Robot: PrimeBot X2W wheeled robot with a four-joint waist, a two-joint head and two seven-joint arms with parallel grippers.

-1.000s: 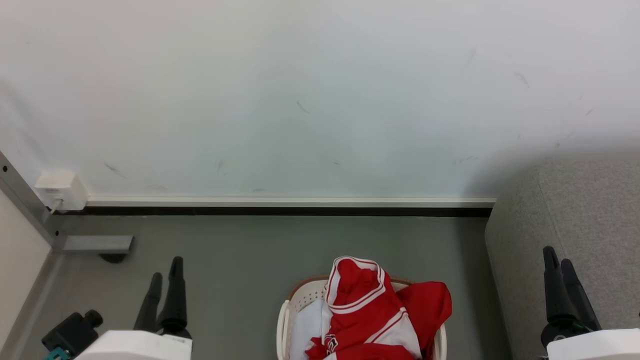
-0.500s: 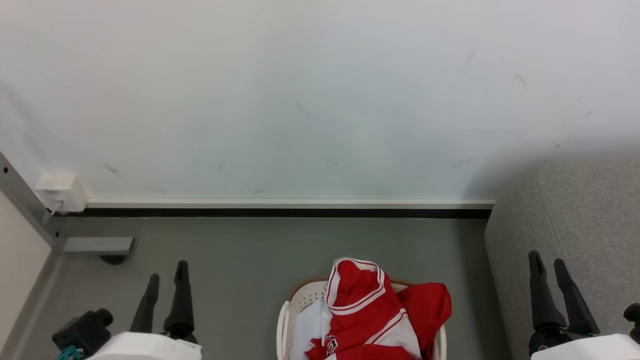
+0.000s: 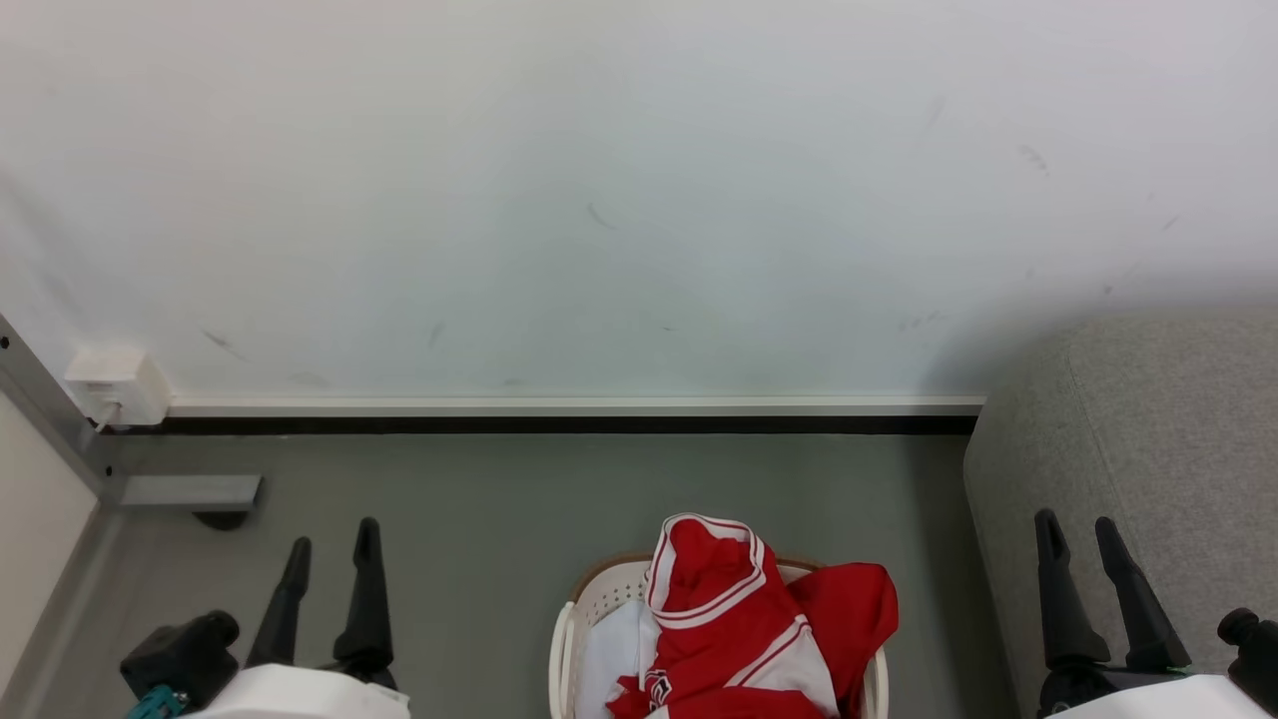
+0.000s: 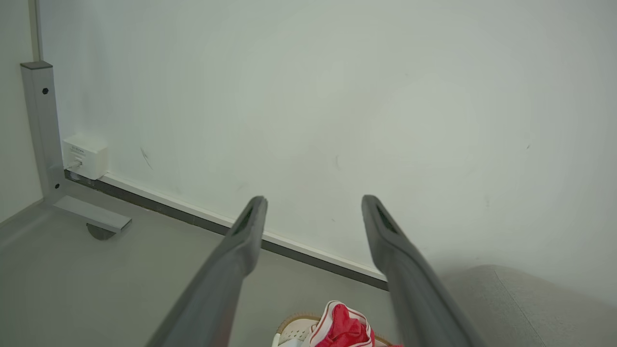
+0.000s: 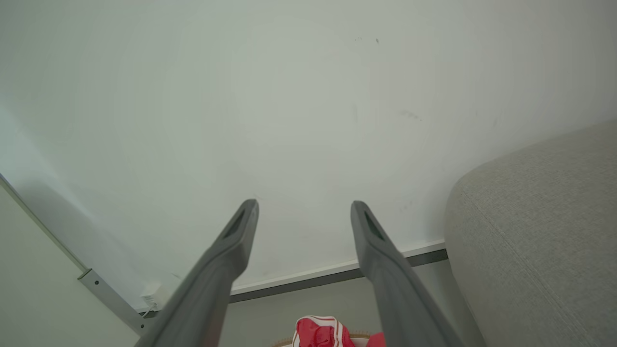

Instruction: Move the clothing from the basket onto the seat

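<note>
1. Clothing [image 3: 734,619]: red garments with white panels, the striped-trim collar uppermost. They are heaped in the basket [image 3: 599,599] above its brown rim, with one red fold draped over the right edge. No garment is on the seat yet.
2. Basket: cream, perforated. It stands on the grey floor [image 3: 499,489] just beside the seat's end, probably so that the carry is short. A pale white sheet [image 3: 614,649] lies in its left part, against the red pile.
3. Seat [image 3: 1148,429]: grey woven upholstery with a rounded end, to the right of the basket.
4. Left gripper [image 3: 332,536]: at lower left over the floor, well apart from the clothing. Its fingers are spread moderately and hold nothing.
5. Right gripper [image 3: 1076,519]: at lower right, in front of the seat's side. Its fingers are likewise parted and empty.
6. Assessment: both grippers appear to be poised in readiness, and no grasp has begun. The raised collar offers the easiest hold. The sheet may drag out with the pile.
</note>
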